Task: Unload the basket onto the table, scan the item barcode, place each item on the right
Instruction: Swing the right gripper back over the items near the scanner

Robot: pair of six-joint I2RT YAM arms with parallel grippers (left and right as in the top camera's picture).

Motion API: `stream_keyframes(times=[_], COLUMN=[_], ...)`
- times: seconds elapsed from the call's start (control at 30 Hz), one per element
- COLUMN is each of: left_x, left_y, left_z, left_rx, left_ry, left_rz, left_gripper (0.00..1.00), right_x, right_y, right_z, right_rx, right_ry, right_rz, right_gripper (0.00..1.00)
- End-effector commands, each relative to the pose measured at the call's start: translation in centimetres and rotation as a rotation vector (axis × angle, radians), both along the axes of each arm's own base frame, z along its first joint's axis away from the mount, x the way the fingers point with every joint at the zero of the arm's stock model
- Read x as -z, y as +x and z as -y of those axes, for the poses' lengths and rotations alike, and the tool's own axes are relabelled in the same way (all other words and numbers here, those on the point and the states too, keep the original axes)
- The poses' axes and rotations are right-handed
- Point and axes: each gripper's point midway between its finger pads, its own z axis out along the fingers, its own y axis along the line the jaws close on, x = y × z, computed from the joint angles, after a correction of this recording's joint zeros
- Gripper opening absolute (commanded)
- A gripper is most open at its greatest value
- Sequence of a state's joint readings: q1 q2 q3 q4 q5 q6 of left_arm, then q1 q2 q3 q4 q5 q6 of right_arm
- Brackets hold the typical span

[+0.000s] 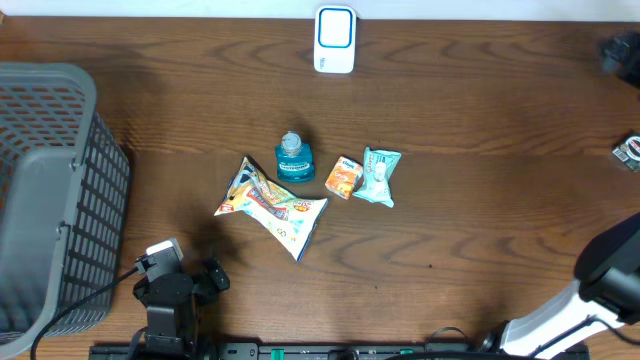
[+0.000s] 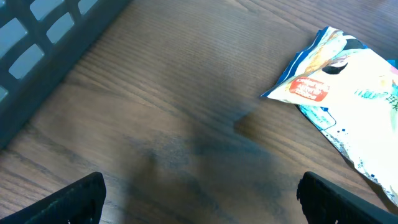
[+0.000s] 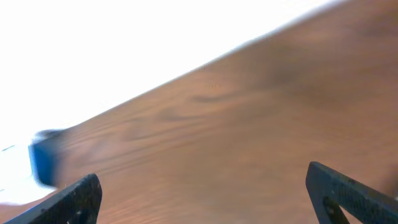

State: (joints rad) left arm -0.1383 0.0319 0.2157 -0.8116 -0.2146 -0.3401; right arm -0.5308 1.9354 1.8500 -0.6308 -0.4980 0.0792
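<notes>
Scanning hasn't started: your left gripper (image 2: 200, 198) and right gripper (image 3: 202, 194) both gape empty. You've yet to lift the snack bag (image 1: 270, 205) toward the scanner (image 1: 334, 40).

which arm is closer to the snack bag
Left. The left arm is just front-left of the snack bag; the right arm is far off near the back right corner of the table.

Table (image 1: 480, 120): dark brown, wavy wood grain.
Basket (image 1: 50, 150), left: grey, open grid pattern.
Scanner (image 1: 334, 40), far edge: white, blue face.
Bottle (image 1: 293, 160): teal.
Snack bag (image 1: 270, 205): white, printed orange, yellow and blue.
Packet 1 (image 1: 343, 178): orange.
Packet 2 (image 1: 380, 176): pale mint green.
</notes>
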Motion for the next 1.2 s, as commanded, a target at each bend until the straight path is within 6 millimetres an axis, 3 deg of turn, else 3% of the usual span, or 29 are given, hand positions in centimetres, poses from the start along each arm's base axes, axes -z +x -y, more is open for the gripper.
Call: stream_keyframes(times=[0.0,0.13,0.17,0.23,0.37,0.53,0.73,0.83,0.9,0.97,1.07,1.17], left_x=[1.2,1.2,1.2,1.2,1.2,1.2,1.2,1.2,1.2,1.2,1.2,1.2], left_y=[-1.1,-1.1,-1.1,-1.1,-1.1,-1.1,-1.1,-1.1,-1.1,-1.1,-1.1,-1.1], left_z=[-0.3,-0.3,-0.3,-0.3,-0.3,-0.3,-0.3,-0.3,-0.3,-0.3,-0.3,-0.3], left_rx=[0.008,0.008,0.008,0.008,0.008,0.008,0.008,0.008,0.008,0.008,0.008,0.008], left_ry=[0.029,0.029,0.029,0.029,0.029,0.029,0.029,0.029,0.029,0.029,0.029,0.029], left_rz=[-0.072,-0.072,-0.072,-0.072,-0.072,-0.072,-0.072,-0.072,-0.072,-0.072,-0.072,-0.072], left_gripper=[0.98,0.98,0.98,0.98,0.98,0.98,0.98,0.98,0.98,0.98,0.98,0.98], right_x=[-4.1,-6.8,-7.3,-7.2,-6.4,-5.2,-5.3,-5.9,-5.9,-4.4,-1.8,-1.6], right_y=[0.5,-0.1,-0.9,-2.0,-3.8,-7.2,-9.9,-10.5,-10.6,-10.3,-12.1,-12.8], right_z=[-8.9,-18.1,-22.5,-26.9,-33.5,-39.7,-44.7,-46.8,-47.6,-46.8,-45.8,-46.4], right_rx=[-0.247,-0.482,-0.61,-0.739,-0.887,-1.013,-1.118,-1.027,-0.889,-0.564,-0.144,0.018], right_ry=[0.03,-0.075,-0.133,-0.177,-0.158,-0.098,-0.065,0.088,0.225,0.391,0.614,0.736], right_rz=[0.092,0.149,0.17,0.18,0.159,0.081,0.074,-0.004,-0.11,-0.312,-0.596,-0.684], right_gripper=[0.99,0.99,0.99,0.99,0.99,0.99,0.99,0.99,0.99,0.99,0.99,0.99])
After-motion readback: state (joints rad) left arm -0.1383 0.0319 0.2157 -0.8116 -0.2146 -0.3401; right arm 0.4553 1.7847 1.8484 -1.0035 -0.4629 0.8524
